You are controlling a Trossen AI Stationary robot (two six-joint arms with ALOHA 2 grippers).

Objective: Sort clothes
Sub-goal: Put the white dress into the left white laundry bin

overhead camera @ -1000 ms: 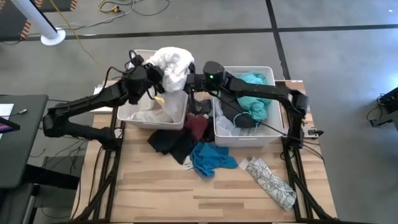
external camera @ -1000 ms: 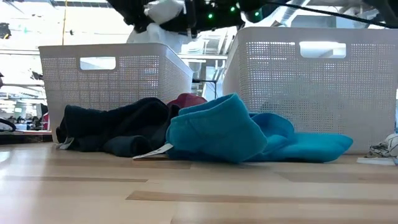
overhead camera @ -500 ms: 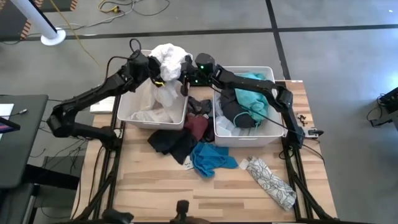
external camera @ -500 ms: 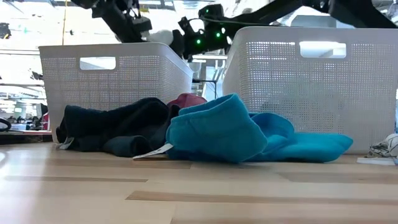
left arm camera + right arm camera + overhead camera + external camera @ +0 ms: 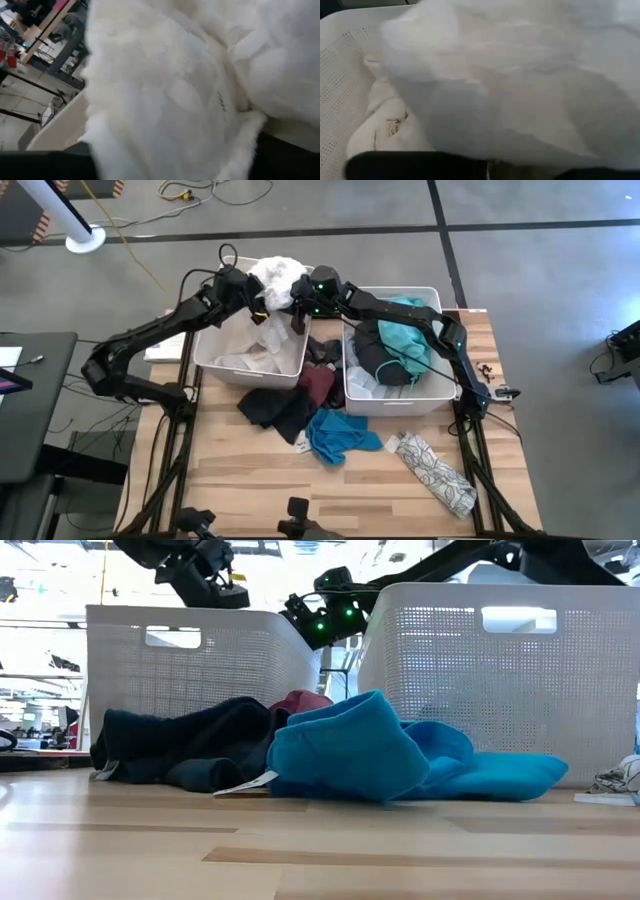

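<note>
The left bin [image 5: 205, 362] had been shifted a little on the worktop [image 5: 250, 480], and the white garment [image 5: 275, 277] carried to its far rim; release into the whites seemed underway; it lay between the left pincer [image 5: 252, 292] and right pincer [image 5: 297, 298]; their jaws could not be made out.

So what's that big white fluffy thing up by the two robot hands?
It's a white garment, soft and fluffy-looking, bunched into a crumpled heap. It sits over the far edge of the left bin, above other pale clothes. The left gripper and right gripper are right against it on either side.
</note>
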